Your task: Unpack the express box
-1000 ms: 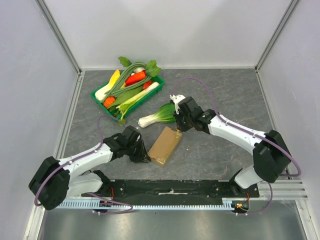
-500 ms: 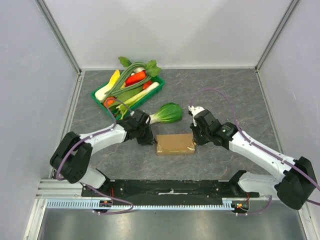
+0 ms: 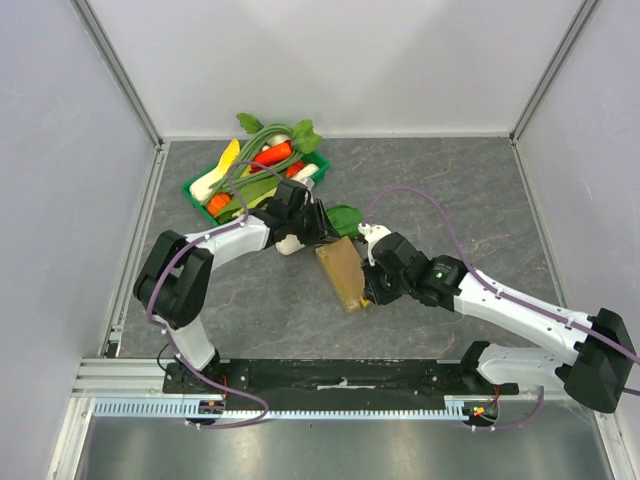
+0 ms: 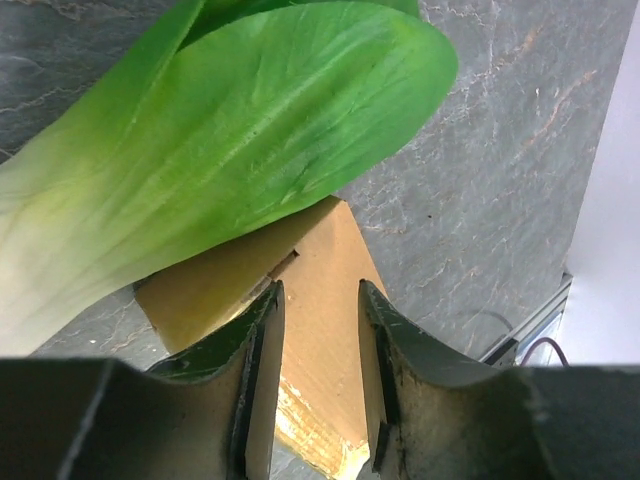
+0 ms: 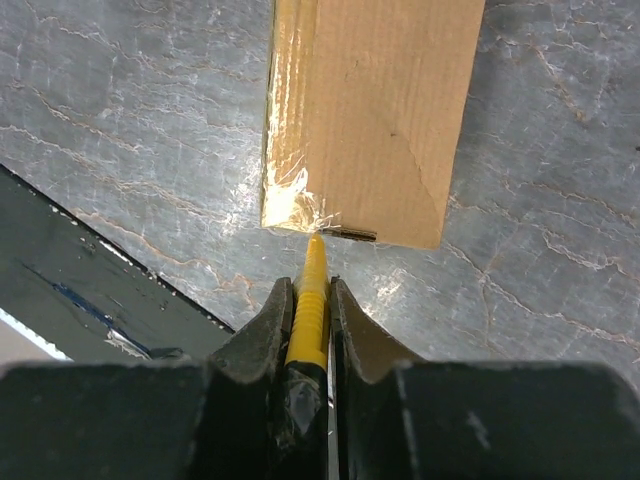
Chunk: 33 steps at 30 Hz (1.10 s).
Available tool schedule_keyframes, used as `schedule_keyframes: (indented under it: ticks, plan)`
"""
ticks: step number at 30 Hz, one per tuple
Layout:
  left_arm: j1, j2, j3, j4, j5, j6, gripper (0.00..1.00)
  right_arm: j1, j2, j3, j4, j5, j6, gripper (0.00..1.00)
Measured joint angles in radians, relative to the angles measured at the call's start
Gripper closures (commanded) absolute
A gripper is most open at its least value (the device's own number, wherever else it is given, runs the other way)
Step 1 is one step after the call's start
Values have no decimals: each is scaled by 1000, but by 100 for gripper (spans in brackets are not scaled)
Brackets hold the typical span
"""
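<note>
Box [image 3: 343, 272] flat on the table [image 3: 450, 200], far end right by the bok choy [image 4: 230, 150]. Right gripper [image 5: 310, 290] clamped on a yellow cutter [image 5: 313, 262], tip at the near taped corner. Left gripper [image 4: 318, 300] spread apart over the far end. Gotta pin that end down first, then drag the tip shallow along the tape.

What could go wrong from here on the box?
The yellow tool in the right gripper meets only the taped corner of the express box; it could skid off or shove the box.
The left gripper sits open over the box, not clamping it, so the box may turn.
The bok choy leaf overhangs the box and may get dragged.
</note>
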Motion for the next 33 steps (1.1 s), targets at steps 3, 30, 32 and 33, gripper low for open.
schedule_keyframes:
  ticks: [3, 30, 32, 33]
  plan:
    - [5, -3, 2, -10, 4, 12, 53, 7, 12, 11, -6, 9, 4, 100]
    - [42, -150, -227, -43, 135, 77, 44, 10, 94, -84, 513, 74, 0, 100]
    - [42, -149, -232, -47, 120, 77, 45, 10, 113, -93, 547, 84, 0, 100]
    - [42, -148, -233, -51, 116, 77, 45, 10, 121, -95, 561, 88, 0, 100]
